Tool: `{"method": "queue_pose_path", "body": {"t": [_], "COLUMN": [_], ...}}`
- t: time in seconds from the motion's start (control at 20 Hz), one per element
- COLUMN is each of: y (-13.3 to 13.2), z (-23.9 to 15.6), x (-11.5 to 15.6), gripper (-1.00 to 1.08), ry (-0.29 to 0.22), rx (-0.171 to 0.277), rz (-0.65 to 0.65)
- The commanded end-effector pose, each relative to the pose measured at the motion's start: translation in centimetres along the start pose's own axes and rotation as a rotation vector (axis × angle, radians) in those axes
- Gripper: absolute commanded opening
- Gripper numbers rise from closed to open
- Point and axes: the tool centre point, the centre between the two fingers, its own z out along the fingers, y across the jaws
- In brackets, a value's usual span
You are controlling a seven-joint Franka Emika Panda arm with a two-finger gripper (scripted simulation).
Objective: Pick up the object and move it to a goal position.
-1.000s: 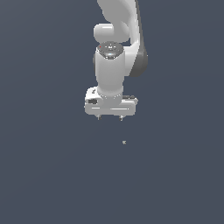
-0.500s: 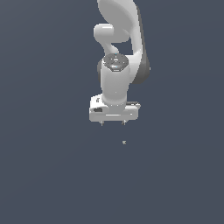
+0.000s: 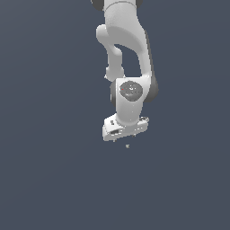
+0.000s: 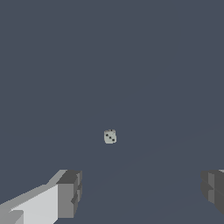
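Observation:
The object [image 3: 127, 146] is a tiny pale speck on the dark grey floor in the exterior view, just below the white hand. In the wrist view the object [image 4: 110, 136] reads as a small white die with dark pips, lying ahead of the two grey fingertips [image 4: 70, 192] and nearer the left one. My gripper [image 3: 126, 139] hangs close above the object, with its short fingers barely showing under the hand. In the wrist view the gripper [image 4: 141, 189] stands wide open and holds nothing.
Plain dark grey ground fills both views. The white arm [image 3: 128, 49] rises from the hand toward the top of the exterior view.
The hand has come lower and closer to the object, with the arm bending further over. The object has stayed where it was.

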Motion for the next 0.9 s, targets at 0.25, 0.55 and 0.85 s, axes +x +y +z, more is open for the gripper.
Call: {"method": "queue_pose_path", "body": {"t": [0.25,0.55,0.85], "y": [-1.8,-2.1,-2.2], "z": [3.5,4.1,5.4], "x": [1.1,1.2,1.1], "gripper": [1.0,1.0,1.0], "ry": [-0.006,-0.008,-0.008], "rx": [0.012,0.014,0.014], "rz": [-0.109,-0.125,-0.126]}}
